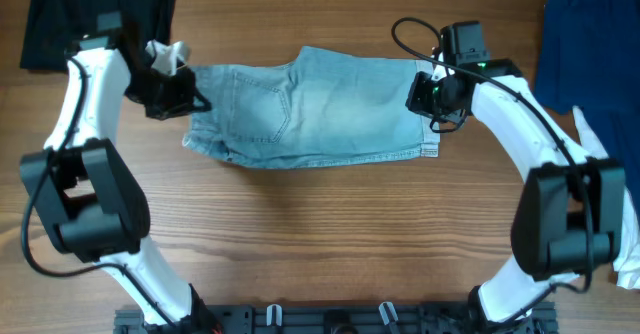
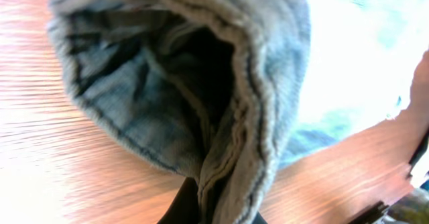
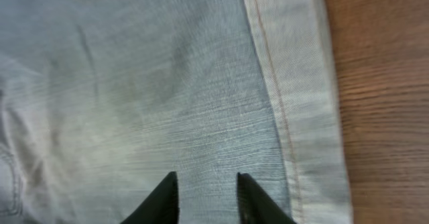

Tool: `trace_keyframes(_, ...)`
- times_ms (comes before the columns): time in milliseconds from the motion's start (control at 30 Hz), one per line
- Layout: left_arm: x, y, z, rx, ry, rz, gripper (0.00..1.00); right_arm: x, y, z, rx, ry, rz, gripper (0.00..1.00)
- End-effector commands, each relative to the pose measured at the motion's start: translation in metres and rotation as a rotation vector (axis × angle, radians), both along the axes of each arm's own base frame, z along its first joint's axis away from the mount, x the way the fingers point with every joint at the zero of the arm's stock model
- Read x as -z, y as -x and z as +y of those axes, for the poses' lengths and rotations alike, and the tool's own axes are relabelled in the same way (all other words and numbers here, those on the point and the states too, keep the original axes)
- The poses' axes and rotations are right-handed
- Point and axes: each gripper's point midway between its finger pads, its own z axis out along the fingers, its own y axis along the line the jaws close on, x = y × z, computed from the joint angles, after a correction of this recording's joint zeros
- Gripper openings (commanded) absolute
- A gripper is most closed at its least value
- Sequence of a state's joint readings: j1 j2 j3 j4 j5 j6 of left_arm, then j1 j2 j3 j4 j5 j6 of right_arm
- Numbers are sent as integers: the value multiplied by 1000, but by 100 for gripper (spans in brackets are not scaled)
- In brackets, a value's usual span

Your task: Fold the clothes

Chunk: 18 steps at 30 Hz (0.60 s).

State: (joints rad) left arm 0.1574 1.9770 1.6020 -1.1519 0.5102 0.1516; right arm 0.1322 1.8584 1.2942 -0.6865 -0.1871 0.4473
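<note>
- Left claw [image 1: 188, 100]: you see it clamped on a bunched edge of the denim shorts [image 1: 320, 109].
- Right claw [image 3: 208, 198]: tips narrowly apart above the denim beside the hem [image 3: 295, 117]; no cloth is pinched.
- Shorts: spread mid-bench [image 1: 320, 234], the left end lifted and bunched.

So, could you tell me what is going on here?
Pale denim shorts lie spread on the wooden table for folding. The left claw is shut on one end of them. The right claw hovers over the cloth beside the cuffed hem at the other end; it grips nothing.
</note>
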Motion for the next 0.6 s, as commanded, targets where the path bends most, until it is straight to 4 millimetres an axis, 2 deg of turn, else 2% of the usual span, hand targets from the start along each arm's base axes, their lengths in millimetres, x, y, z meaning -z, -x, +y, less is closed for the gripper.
trace_keyframes(0, -57, -5, -36, 56, 53, -147, 4, 34, 7, 2, -8, 0, 82, 25)
trace_keyframes(167, -102, -1, -56, 73, 52, -264, 4, 53, 11, -7, -18, 38, 124, 22)
trace_keyframes(233, -123, 2, -57, 68, 49, -321, 4, 55, 12, -8, -16, 38, 127, 22)
trace_keyframes(333, -143, 6, -50, 39, 26, -374, 4, 55, 12, -8, -23, 40, 125, 22)
trace_keyframes(567, -158, 20, -29, -28, -17, -382, 4, 55, 11, -8, -40, 44, 118, 22)
